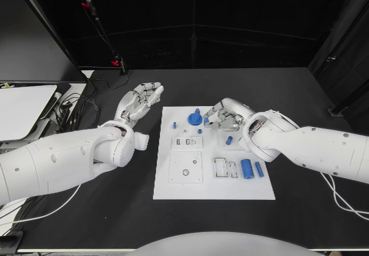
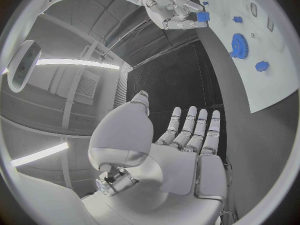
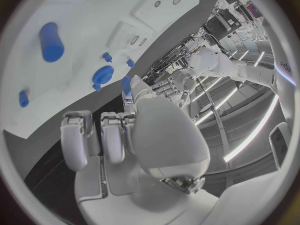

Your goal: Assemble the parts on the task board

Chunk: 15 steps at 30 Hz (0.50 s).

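Two robot hands flank the task board: right robot hand pinches a blue part for insertion at 12 o'clock, left robot hand waits spread, empty.

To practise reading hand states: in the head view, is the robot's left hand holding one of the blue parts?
No: the left hand lies open over the black table beside the task board, fingers spread, holding nothing.

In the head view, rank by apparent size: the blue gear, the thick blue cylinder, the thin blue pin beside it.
1. Blue gear, though the right hand close beside it may hide part.
2. Thick blue cylinder.
3. Thin blue pin.
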Motion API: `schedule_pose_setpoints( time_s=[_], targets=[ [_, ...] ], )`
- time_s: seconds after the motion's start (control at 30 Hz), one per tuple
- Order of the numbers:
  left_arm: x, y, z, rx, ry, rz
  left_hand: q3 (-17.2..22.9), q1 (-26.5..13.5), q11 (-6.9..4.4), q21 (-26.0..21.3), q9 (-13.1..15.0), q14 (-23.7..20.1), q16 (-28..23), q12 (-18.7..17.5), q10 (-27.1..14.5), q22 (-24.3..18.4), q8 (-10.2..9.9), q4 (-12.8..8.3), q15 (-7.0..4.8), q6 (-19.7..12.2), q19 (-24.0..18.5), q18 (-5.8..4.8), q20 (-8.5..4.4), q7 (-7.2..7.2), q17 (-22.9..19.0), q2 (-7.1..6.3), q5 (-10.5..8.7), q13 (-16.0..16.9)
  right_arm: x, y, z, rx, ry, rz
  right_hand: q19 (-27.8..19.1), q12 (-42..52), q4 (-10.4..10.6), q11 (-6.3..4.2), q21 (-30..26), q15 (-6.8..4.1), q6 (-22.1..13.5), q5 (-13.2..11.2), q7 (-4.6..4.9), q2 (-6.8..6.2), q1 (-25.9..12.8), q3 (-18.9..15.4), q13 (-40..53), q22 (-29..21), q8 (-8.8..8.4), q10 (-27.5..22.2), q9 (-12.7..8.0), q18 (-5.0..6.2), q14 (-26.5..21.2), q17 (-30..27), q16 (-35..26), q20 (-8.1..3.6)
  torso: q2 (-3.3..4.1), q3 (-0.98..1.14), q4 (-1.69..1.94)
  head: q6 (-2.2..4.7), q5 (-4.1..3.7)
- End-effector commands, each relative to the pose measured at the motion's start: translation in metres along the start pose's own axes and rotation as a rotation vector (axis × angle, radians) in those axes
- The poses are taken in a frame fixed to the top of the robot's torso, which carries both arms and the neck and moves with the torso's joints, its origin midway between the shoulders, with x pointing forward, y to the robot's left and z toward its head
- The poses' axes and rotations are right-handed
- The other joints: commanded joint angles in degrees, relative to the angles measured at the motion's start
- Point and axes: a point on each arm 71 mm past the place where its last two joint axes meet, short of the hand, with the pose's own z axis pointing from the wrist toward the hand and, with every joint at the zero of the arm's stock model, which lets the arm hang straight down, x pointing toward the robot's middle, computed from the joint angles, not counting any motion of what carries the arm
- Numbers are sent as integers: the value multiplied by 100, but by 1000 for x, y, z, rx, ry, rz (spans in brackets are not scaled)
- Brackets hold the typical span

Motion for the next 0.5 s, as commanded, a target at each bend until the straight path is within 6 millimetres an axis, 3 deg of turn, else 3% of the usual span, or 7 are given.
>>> schedule_pose_setpoints(
  time_s=[0.03, 0.5],
  targets=[
    [2, -18, -1, 240, 7, 0, -38, -6, 3, 25, -5, 49, 21, 32, 28, 9, -35, -7, 8, 41, -39, 37, -15, 913, 9, 56, 29, -2, 5, 7, 1, 57, 6, -44, 608, 15, -19, 46, 18, 50, 178, 43, 17, -2, -10, -14, 1508, 1510, 25, 606, 18, -42, 596, 1510, 14, 21, 0, 1, 2, -30, 45],
    [2, -18, -2, 240, 8, -2, -40, -2, 3, 27, -5, 49, 22, 33, 29, 10, -36, -7, 8, 42, -38, 36, -15, 913, 9, 60, 30, -2, 35, 35, 6, 103, 48, -39, 608, 15, -21, 68, 18, 73, 178, 57, 43, -37, -50, -53, 1508, 1510, -4, 606, 5, -42, 596, 1510, 14, 39, 9, 5, -2, -89, 69]
  ],
)
